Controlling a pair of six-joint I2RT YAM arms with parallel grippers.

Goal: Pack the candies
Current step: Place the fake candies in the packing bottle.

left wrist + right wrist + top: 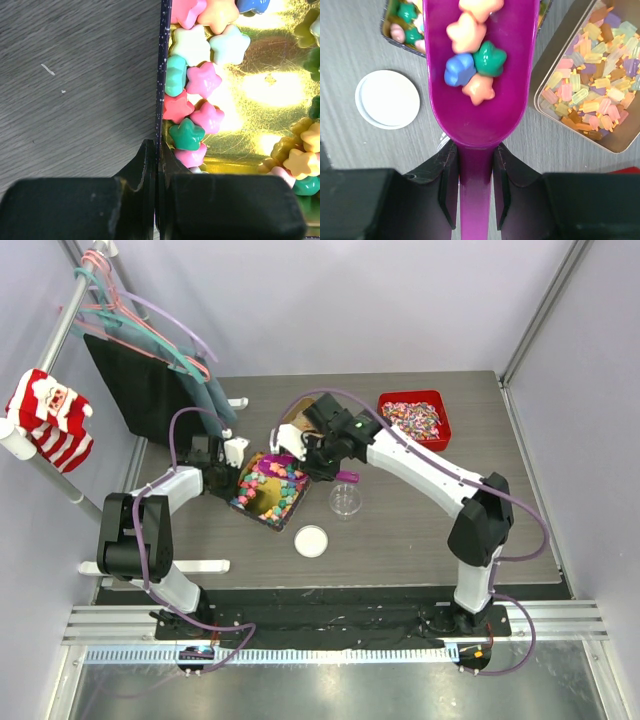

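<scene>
At the overhead view's centre, a gold tray (272, 508) holds star candies (268, 478); the left claw (156, 149) pinches its rim, and the right claw (475, 165) clamps a purple scoop (480, 120) carrying several.

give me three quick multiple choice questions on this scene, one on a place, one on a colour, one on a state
1. The left pincer is: A shut on the rim of the tray; B wide open; C out of view.
2. The scoop holding candies is: A white; B purple; C green.
3. The white lid lies: A in the tray; B on the scoop; C on the table near the clear cup.
Answers: 1 A, it clamps the rim in the left wrist view; 2 B, the right wrist view shows purple plastic; 3 C, it sits on bare wood.
</scene>
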